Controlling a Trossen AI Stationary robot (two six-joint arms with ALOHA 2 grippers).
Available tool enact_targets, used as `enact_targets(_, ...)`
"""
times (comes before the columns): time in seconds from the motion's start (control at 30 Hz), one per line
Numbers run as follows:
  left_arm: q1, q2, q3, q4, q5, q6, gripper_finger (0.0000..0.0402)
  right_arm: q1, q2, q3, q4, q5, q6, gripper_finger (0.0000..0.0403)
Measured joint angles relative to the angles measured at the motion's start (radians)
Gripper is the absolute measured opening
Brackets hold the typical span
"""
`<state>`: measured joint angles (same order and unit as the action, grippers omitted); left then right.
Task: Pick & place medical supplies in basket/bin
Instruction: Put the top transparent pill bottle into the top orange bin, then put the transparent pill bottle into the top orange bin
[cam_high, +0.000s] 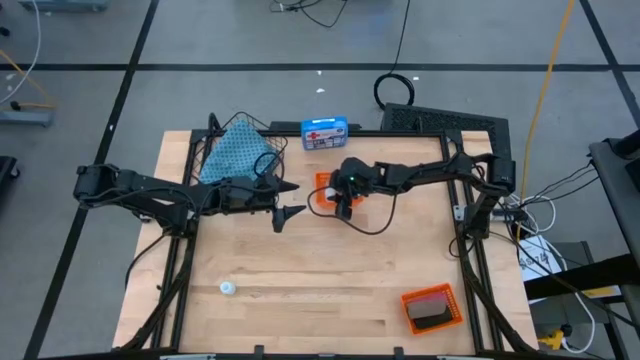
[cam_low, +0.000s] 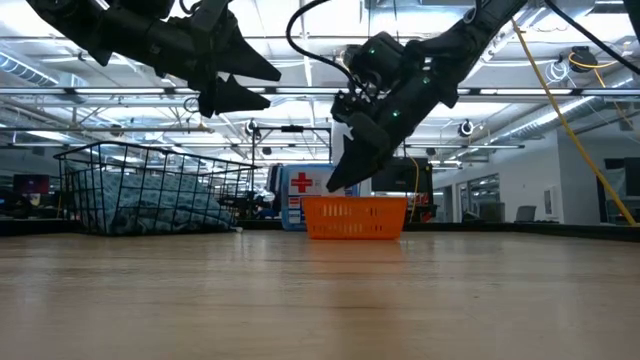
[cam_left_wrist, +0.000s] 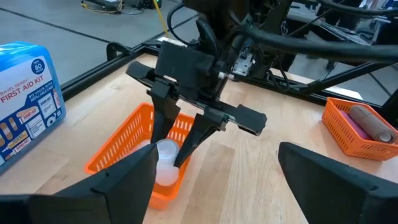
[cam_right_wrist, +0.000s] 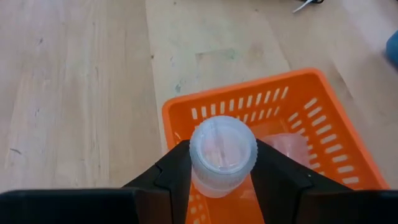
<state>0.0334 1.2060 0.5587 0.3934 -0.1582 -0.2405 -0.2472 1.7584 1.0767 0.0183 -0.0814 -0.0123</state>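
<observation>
1. Two orange trays are counted in the high view: one at the worktop's middle (cam_high: 322, 192), one at 5 o'clock (cam_high: 432, 308), holding a dark roll.
2. One white vial (cam_high: 227, 288) lies alone at 7 o'clock; another vial (cam_right_wrist: 222, 153) is gripped by the right pincer (cam_right_wrist: 222, 177) above the middle tray.
3. A pale object (cam_left_wrist: 166, 175) inside that tray is shown by the right wrist view.
4. The wire basket (cam_high: 215, 150), at 10 o'clock, holds the teal cloth (cam_high: 236, 155).
5. The left pincer (cam_high: 285, 200) is held wide, raised near the middle.

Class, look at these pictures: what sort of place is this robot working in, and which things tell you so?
Probably a large lab or workshop hall: ceiling light strips over open floor, taped floor lines, and a wooden table in a metal frame with two robot arms.
</observation>
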Motion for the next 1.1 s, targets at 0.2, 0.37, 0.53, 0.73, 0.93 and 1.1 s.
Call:
enact_targets(0.2,0.0,0.0,0.0,0.001,0.0,0.0,0.0339,-0.002,0.0,-0.048,0.07,0.002,-0.008,0.0132)
enact_targets(0.37,0.0,0.0,0.0,0.006,0.0,0.0,0.0344,-0.008,0.0,-0.09,0.121,0.002,-0.007,0.0132)
enact_targets(0.53,0.0,0.0,0.0,0.006,0.0,0.0,0.0339,-0.009,0.0,-0.114,0.171,0.005,-0.038,0.0139)
enact_targets(0.73,0.0,0.0,0.0,0.004,0.002,-0.008,0.0339,-0.009,0.0,-0.124,0.189,0.006,-0.053,0.0177)
enact_targets(0.93,0.0,0.0,0.0,0.005,0.008,-0.047,0.0344,-0.009,0.0,-0.124,0.196,0.006,-0.055,0.0208)
enact_targets(1.1,-0.001,-0.017,0.0,-0.008,0.008,-0.018,0.0337,-0.009,-0.016,-0.124,0.182,0.006,-0.093,0.0222)
